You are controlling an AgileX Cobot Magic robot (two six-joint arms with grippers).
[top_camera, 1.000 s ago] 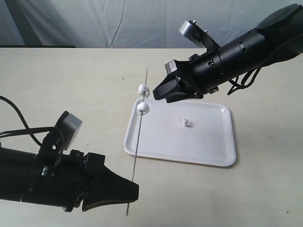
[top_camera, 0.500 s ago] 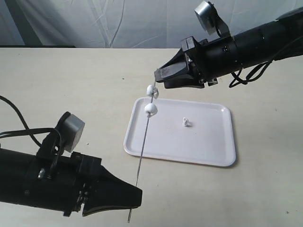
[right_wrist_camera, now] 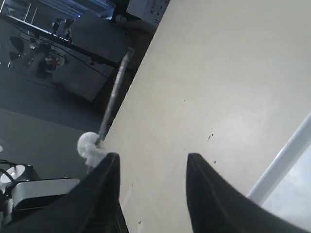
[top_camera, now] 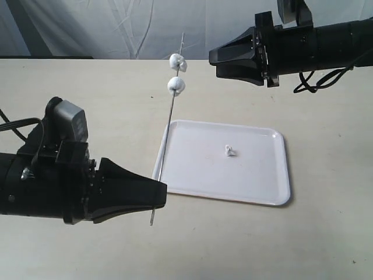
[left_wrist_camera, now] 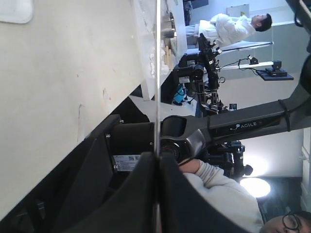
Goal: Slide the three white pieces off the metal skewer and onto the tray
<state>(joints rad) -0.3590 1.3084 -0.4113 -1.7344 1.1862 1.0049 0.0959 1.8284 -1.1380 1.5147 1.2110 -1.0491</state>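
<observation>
My left gripper (top_camera: 160, 196) pinches the skewer (top_camera: 168, 122) near its lower end, and the rod rises toward 12 o'clock. A top piece (top_camera: 177, 62) and a lower piece (top_camera: 176, 86) sit threaded near its tip. At their 5 o'clock the tray (top_camera: 256, 181) lies flat with a third piece (top_camera: 230, 151) loose on it. My right gripper (top_camera: 213, 63) hovers spread at the top piece's 3 o'clock, apart from it.

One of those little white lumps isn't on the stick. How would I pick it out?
Look for the flat white tray on the beige table, right of centre. Near the tray's middle lies one small white lump, alone. The other two lumps are threaded high on the thin metal stick held in the air; this one touches no stick.
</observation>
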